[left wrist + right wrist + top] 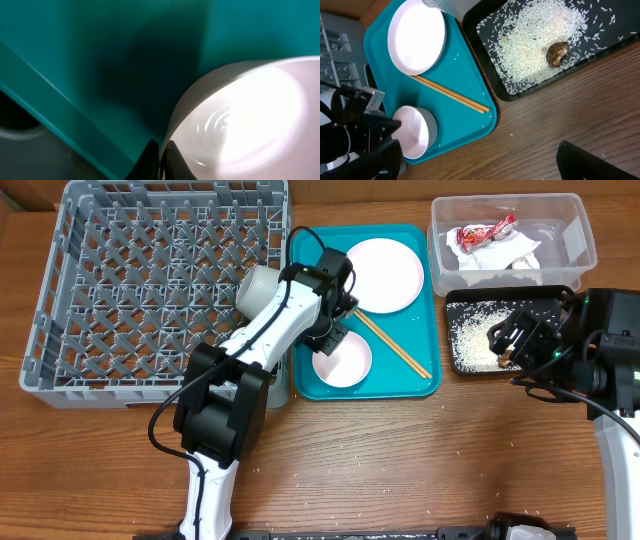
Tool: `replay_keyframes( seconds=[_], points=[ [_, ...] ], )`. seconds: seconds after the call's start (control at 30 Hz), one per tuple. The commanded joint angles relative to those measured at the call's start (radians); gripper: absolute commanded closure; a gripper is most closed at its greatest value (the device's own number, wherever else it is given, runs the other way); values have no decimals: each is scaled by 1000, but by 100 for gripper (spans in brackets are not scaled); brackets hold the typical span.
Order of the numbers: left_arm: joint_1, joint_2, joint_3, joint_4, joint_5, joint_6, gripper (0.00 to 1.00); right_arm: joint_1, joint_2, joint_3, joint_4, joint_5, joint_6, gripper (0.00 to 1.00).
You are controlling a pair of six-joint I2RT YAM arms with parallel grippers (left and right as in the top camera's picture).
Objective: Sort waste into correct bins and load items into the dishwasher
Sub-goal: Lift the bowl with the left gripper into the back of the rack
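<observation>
Overhead view, dish-loading step. The left pincer is clamping the rim of the white bowl, which is sitting at the near edge of the teal tray (the left wrist view is showing both fingertips meeting on that rim). The plate is lying at the tray's far end. The chopsticks are lying slantwise across the tray's right half.

The grey dish rack is standing on the desk just left of the tray, with a white vessel (cup or second bowl, not tellable) resting at the rack edge nearest the tray.

Just right of the tray, the right pincer is hanging with jaws apart and holding nothing. It is over the black tray, where the rice and brown scrap are lying. The clear tub, off the tray's far right corner, is holding the wrapper and napkin.

Waste sorting is looking finished, so loading is the step in hand. The next move is calling for lifting the bowl clear of the tray's lip, carrying it left and seating it between the rack's pegs. A rim pinch is likely letting the bowl swing, so a slow lift seems wise.
</observation>
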Motion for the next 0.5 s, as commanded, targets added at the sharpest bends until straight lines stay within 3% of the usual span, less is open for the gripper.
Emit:
replay_keyframes(
  seconds=[0.0, 0.23, 0.33, 0.47],
  points=[
    [-2, -23, 61, -45, -42, -88, 96, -3, -3, 18, 2, 8, -3, 0],
    [1, -221, 161, -107, -97, -196, 96, -3, -3, 18, 2, 8, -3, 0],
    [10, -349, 162, -123, -224, -295, 96, -3, -3, 18, 2, 8, -3, 0],
    [12, -482, 162, -177, -504, -407, 96, -3, -3, 18, 2, 8, -3, 0]
  ],
)
